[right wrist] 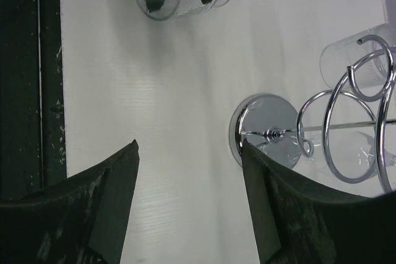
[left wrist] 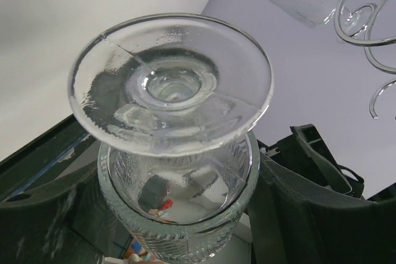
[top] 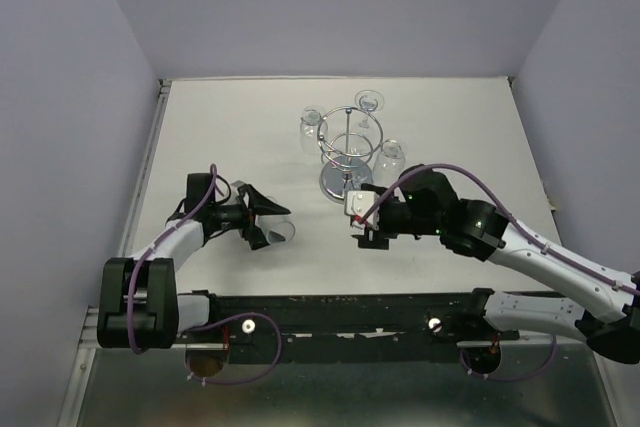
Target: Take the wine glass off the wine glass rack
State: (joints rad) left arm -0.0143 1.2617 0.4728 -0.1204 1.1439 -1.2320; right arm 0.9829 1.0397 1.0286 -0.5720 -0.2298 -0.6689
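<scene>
Tabletop, flat and white [top: 230,137], takes up most of the scene, and toward its far middle stands the chrome wire wine glass rack [top: 350,147] on its round shiny base. Three clear hanging glasses [top: 392,157] remain on its loops. Off to the near left, well apart from the rack, the clear ribbed wine glass [top: 281,231] sits in the left gripper [top: 268,222], so from where I stand it is already off the rack. Its black fingers [left wrist: 297,196] are clamped on either side of the bowl, the round foot turned back toward the wrist and the open rim pointing away. The glass is held clear of the table. To my eye the worry is that ribbed bowl: a loose hold could let it slide out and drop, and a harder squeeze might crack it. The right gripper [top: 362,225] hovers just beside the rack's base, fingers [right wrist: 105,208] apart with nothing between them. A careless sweep there could nudge the rack and shake the others loose.
</scene>
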